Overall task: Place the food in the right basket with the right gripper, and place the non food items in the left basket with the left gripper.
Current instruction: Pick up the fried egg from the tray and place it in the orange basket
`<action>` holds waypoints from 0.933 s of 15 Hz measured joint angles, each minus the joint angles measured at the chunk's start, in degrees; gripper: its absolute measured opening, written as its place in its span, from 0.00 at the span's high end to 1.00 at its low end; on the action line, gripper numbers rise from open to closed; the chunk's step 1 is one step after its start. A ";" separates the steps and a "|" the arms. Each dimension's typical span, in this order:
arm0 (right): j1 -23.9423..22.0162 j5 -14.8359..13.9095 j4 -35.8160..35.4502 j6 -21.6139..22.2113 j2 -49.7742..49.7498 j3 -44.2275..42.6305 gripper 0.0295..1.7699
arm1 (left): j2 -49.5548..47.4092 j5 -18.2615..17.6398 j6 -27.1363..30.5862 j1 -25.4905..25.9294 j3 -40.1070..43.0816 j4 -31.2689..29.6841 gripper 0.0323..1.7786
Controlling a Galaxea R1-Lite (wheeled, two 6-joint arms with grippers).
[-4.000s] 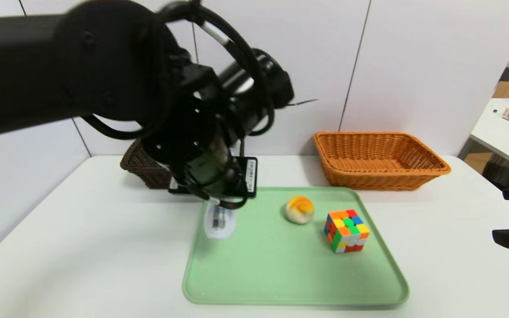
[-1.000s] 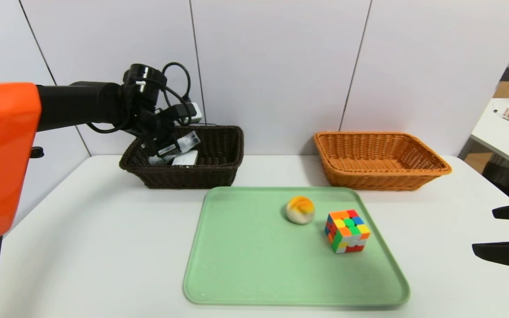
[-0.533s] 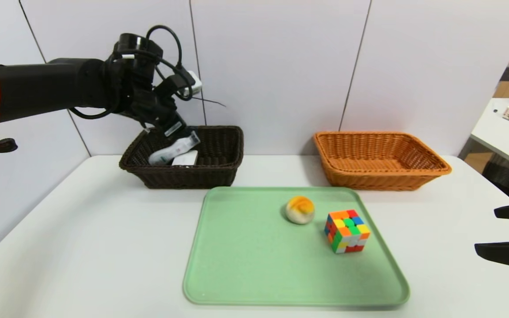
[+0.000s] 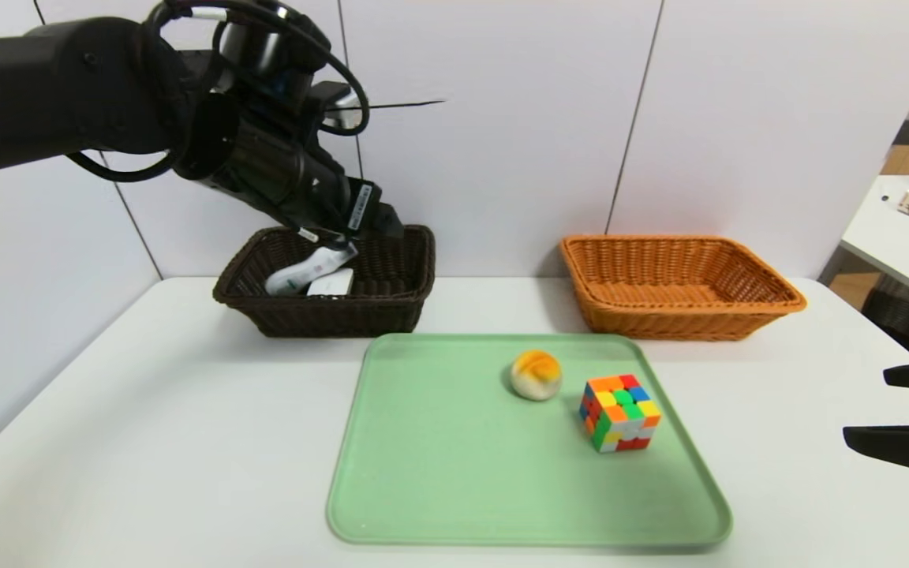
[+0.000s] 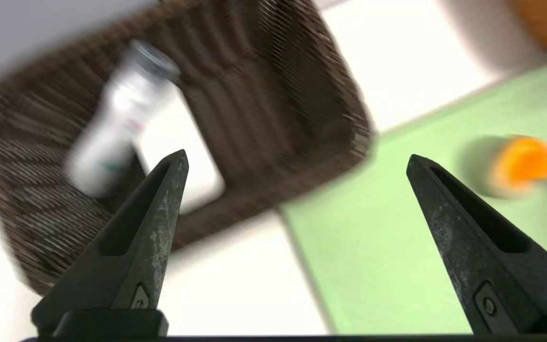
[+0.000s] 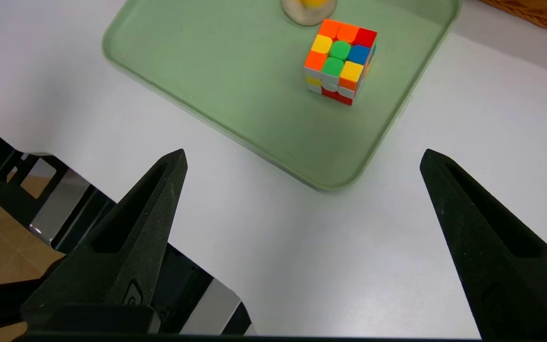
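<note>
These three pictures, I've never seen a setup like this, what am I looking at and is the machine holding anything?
It is a two-armed robot sorting things. One picture looks down from its head; the others look out from each wrist between two black fingers. The left gripper hangs open and empty above the dark brown wicker basket, which holds a white bottle. The right gripper waits open over the white table. A round orange-and-cream bun and a multicoloured puzzle cube sit on the green tray. The orange wicker basket shows nothing inside.

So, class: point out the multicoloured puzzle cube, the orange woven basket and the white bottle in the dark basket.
Multicoloured puzzle cube (image 4: pixel 619 412): head view, front corner.
Orange woven basket (image 4: pixel 770 296): head view, right rim.
White bottle (image 4: pixel 302 273): head view, mid-body.
</note>
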 joint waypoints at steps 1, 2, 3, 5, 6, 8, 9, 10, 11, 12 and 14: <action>-0.27 -0.07 -0.02 0.00 -0.09 0.13 0.04 | -1.21 -0.06 -4.74 -1.60 0.66 2.21 0.08; -0.49 -0.13 -0.02 0.02 -0.11 0.20 0.04 | -2.34 -0.33 -8.68 -3.06 1.73 3.04 0.07; -0.90 -0.05 -0.11 -0.04 -0.13 0.29 0.04 | -3.47 -0.69 -12.11 -4.85 3.36 3.12 0.07; -1.37 -0.05 -0.13 -0.02 -0.13 0.33 0.04 | -5.29 -1.16 -17.27 -9.40 7.68 2.86 0.06; -1.45 -0.07 -0.13 0.00 -0.18 0.33 0.04 | -6.01 -1.18 -18.58 -11.52 9.81 2.51 0.06; -1.60 -0.07 -0.16 0.02 -0.22 0.24 0.04 | -7.39 -1.30 -19.15 -15.06 14.10 0.20 0.06; -1.67 -0.07 -0.13 0.09 -0.22 0.22 0.04 | -7.96 -1.35 -19.07 -16.43 15.74 -1.27 0.06; -1.79 -0.09 -0.13 0.18 -0.20 0.20 0.04 | -8.52 -1.39 -18.93 -17.79 17.20 -2.04 0.06; -2.01 -0.11 -0.18 0.61 -0.16 0.20 0.04 | -8.96 -1.38 -18.85 -18.77 18.35 -2.15 0.06; -2.39 -0.24 -0.20 0.99 -0.09 0.18 0.04 | -9.44 -1.33 -18.74 -19.74 19.61 -2.26 0.05; -3.35 -0.24 -0.27 1.07 0.28 0.11 0.04 | -10.01 -0.89 -18.54 -21.20 21.49 -2.27 0.05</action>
